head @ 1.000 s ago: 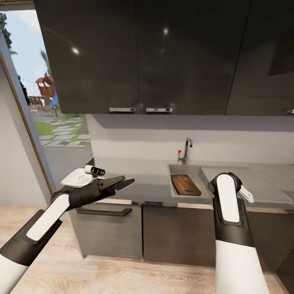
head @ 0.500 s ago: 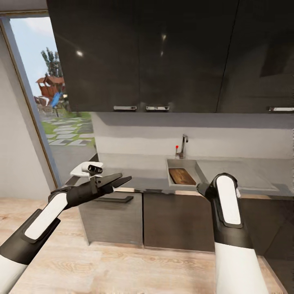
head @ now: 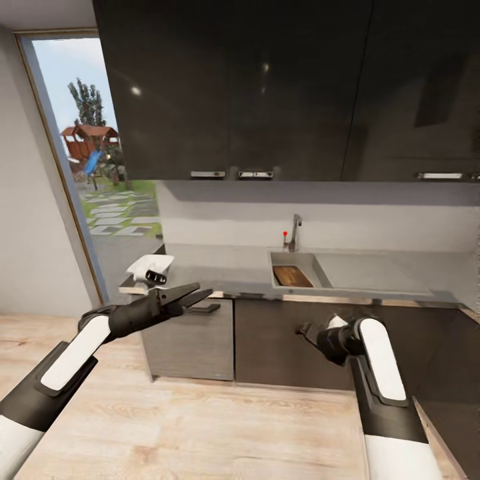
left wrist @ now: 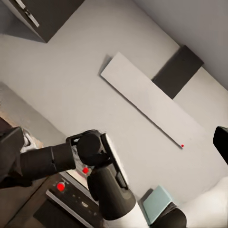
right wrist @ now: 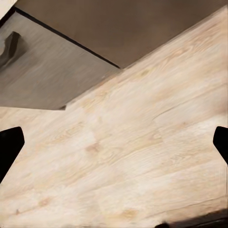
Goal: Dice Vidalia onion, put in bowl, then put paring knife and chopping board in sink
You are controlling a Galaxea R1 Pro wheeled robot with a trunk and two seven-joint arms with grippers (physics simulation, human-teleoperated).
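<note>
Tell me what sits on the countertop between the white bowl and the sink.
In the head view, nothing: the countertop is bare grey metal from the bowl to the sink, where the chopping board lies.

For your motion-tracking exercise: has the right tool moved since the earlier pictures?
Yes. The right tool has dropped from beside the sink to below the countertop edge.

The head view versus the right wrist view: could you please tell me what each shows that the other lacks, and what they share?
Head view: the chopping board lying in the sink, the bowl on the countertop, and the left pincer, open. Right wrist view: a close look between widely parted fingertips. Shared: the wooden floor, a grey lower cabinet and the right pincer.
</note>
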